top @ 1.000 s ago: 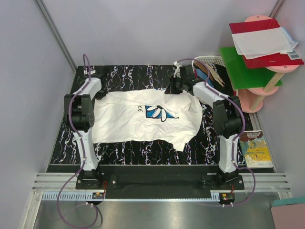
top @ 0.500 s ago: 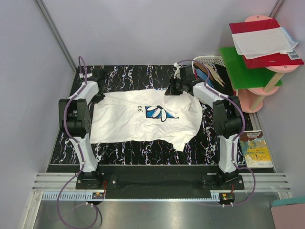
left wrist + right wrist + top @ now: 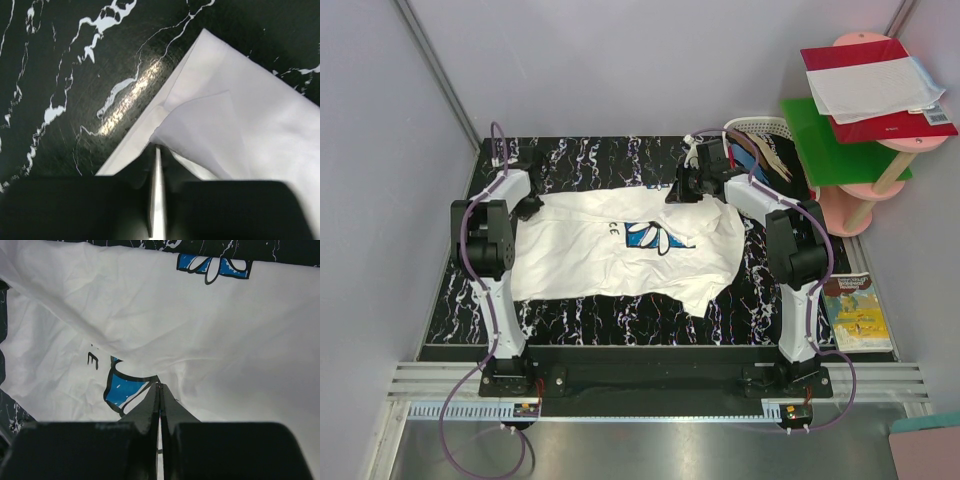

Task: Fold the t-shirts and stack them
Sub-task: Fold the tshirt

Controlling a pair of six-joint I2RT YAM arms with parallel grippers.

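Early going, it is judged. The white t-shirt [image 3: 620, 255] is seen spread across the black marbled surface [image 3: 610, 160], print side up and rumpled. No tidy fold has been laid down and no stack is started anywhere in view. Dark and tan cloth [image 3: 772, 158] is glimpsed in the white basket [image 3: 757, 125], just beyond and to the right of the right end effector [image 3: 692, 188] (more tees waiting, presumably, though that cannot be confirmed). So nearly everything is left: this shirt to be folded, the rest to be fetched, folded and piled.

Now the left end effector [image 3: 157, 150]: its jaws are drawn almost together, and a thin white sliver of cloth is seen pinched between them. A corner of the shirt is doubled over just ahead of the tips, with bare surface to their left. A grasp on the shirt's edge is read from that.

The right end effector [image 3: 160, 387] is clenched tight, with a hairline of white caught between its jaws. Cloth is gathered right at the tips, the blue daisy print [image 3: 125, 387] lies just to their left, and a raised fold is draped ahead. The shirt's middle is taken to be gripped there as well.
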